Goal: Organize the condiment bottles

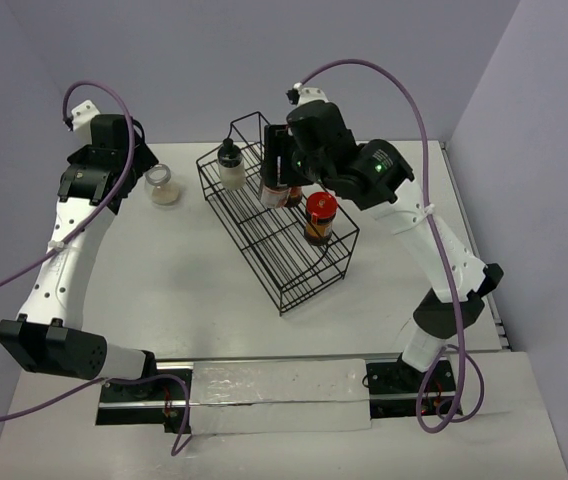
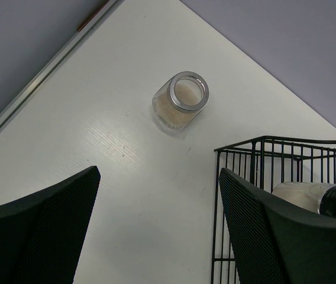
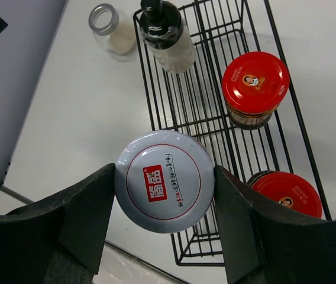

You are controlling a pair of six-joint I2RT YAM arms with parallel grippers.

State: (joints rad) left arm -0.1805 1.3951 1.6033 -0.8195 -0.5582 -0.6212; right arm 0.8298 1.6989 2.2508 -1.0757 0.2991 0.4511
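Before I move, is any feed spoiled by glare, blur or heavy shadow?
Top view: even light, sharp, no harsh shadows around the rack. Left wrist: pale jar crisp, its metal rim lightly glinting; the near left fingers dark and slightly soft. Right wrist: white-lidded jar legible, no washout; right fingers dark, soft-edged.

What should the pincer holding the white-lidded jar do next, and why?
Probably lower the white-lidded jar into the wire rack: the right pincer grips it over the rack, near two red-lidded jars already standing inside.
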